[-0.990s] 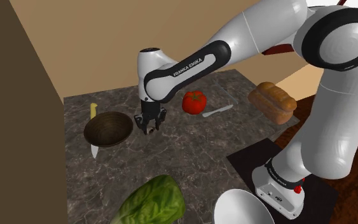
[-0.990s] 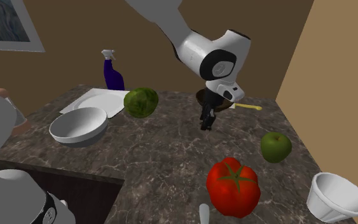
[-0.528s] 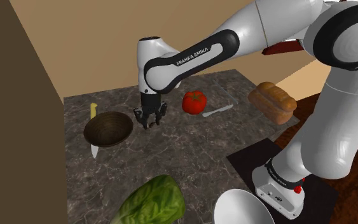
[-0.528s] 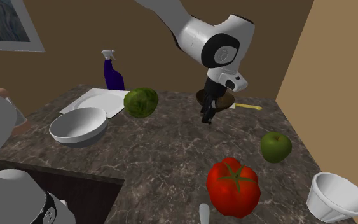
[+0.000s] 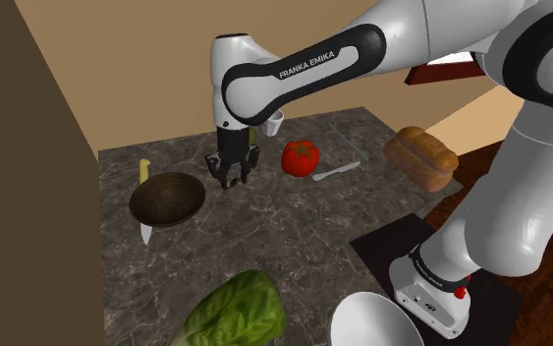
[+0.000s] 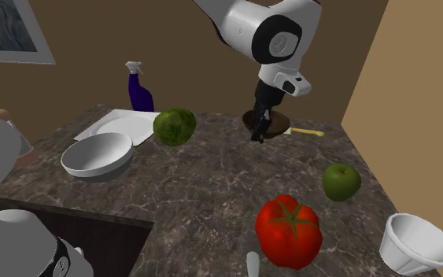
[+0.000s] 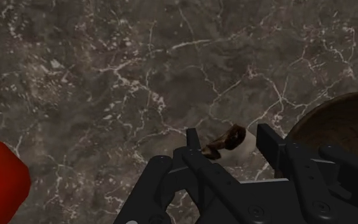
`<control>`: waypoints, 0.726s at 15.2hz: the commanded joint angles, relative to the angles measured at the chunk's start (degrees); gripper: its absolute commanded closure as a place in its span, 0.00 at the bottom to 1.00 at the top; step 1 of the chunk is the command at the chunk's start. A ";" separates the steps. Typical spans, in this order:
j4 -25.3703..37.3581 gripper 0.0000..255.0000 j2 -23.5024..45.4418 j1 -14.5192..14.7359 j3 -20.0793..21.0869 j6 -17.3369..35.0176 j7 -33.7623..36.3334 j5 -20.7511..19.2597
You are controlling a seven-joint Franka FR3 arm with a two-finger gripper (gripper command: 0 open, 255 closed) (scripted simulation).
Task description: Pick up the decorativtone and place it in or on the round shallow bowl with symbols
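We logged the claw (image 5: pixel 230 177) left of centre in the shoulder view, clear of the counter (image 5: pixel 294 231). Its fingers were drawn in and clamped on the stone (image 7: pixel 229 140), a small brown-and-white piece pinched near the tips. The bowl (image 5: pixel 166 201) lay just to the claw's lower left. We judged two risks: a shallow tip grip could let the stone slip mid-swing, and a high release could bounce it out.

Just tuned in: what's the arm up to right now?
The gripper is shut on a small brown-and-white stone and holds it, apparently lifted off the dark marble counter. It hangs right beside the dark brown bowl. The stone is not yet in the bowl.
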 commanded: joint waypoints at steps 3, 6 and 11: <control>1.07 1.00 -1.63 -0.13 0.15 -2.65 0.20 0.35; 2.19 1.00 -2.61 -0.23 0.20 -4.71 0.34 0.53; 4.02 1.00 -3.87 -0.36 0.26 -7.76 0.57 0.76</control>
